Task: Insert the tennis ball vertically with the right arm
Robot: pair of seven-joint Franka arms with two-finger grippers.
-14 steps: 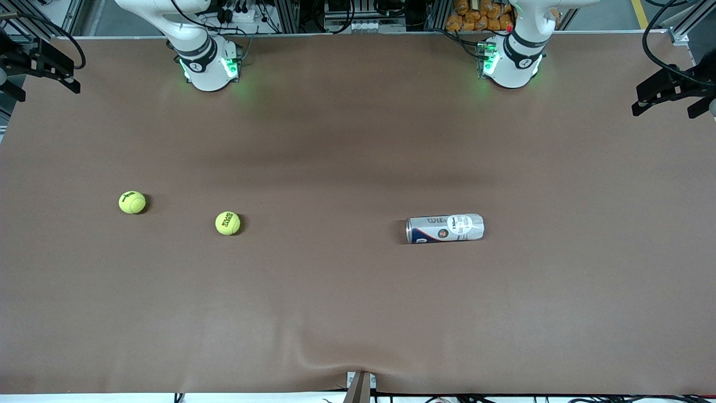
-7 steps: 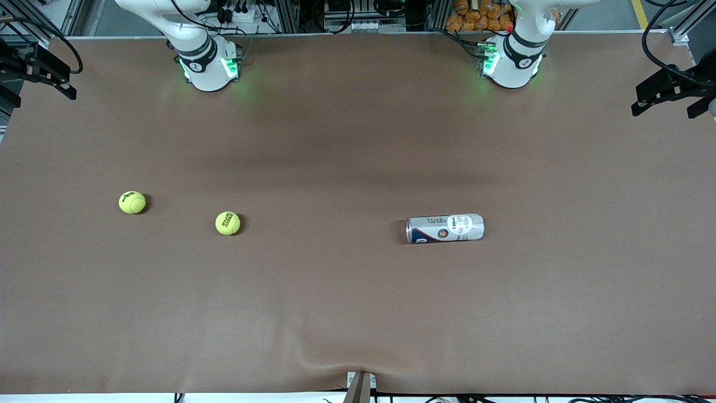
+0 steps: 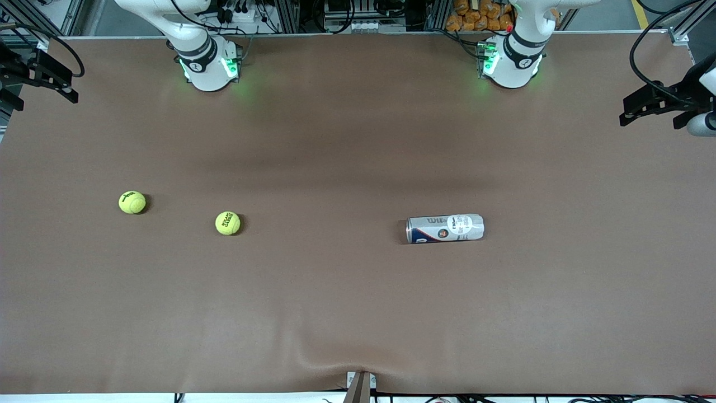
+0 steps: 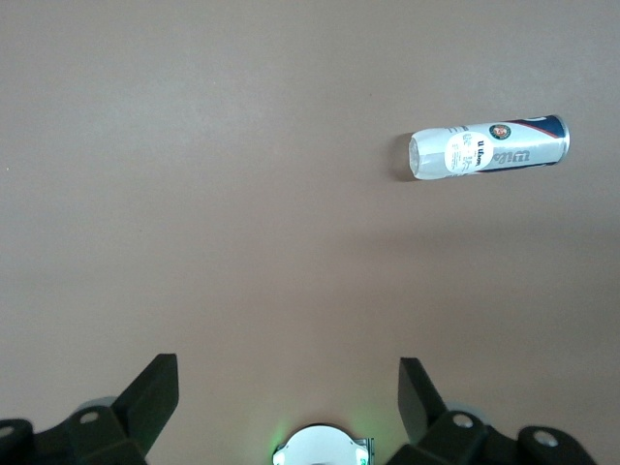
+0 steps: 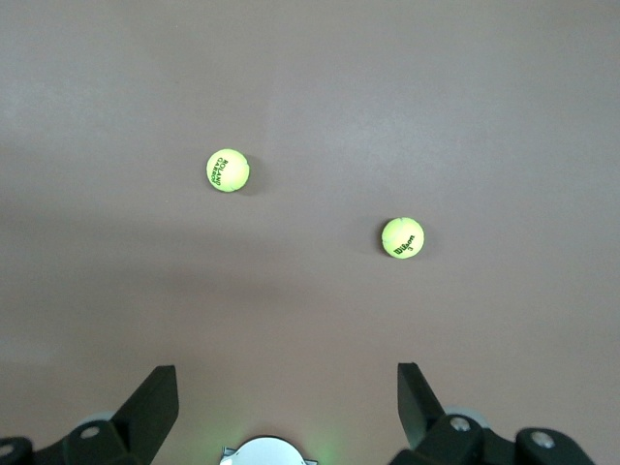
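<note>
Two tennis balls lie on the brown worktop (image 3: 358,313) toward the right arm's end. The first ball (image 3: 132,202) is closest to that end, and the second ball (image 3: 227,223) lies a little nearer to the front camera and more toward the middle. They are well apart from each other. A tennis ball can (image 3: 444,228) lies on its side toward the left arm's end, well apart from both balls, with its long axis along the worktop.

The right gripper (image 3: 33,75) hangs high above the edge of the worktop at its own end; its fingers (image 5: 155,407) stand wide apart and hold nothing. The left gripper (image 3: 651,103) hangs high above the other edge, also with fingers (image 4: 417,397) wide apart and empty. Neither gripper touches any object.
</note>
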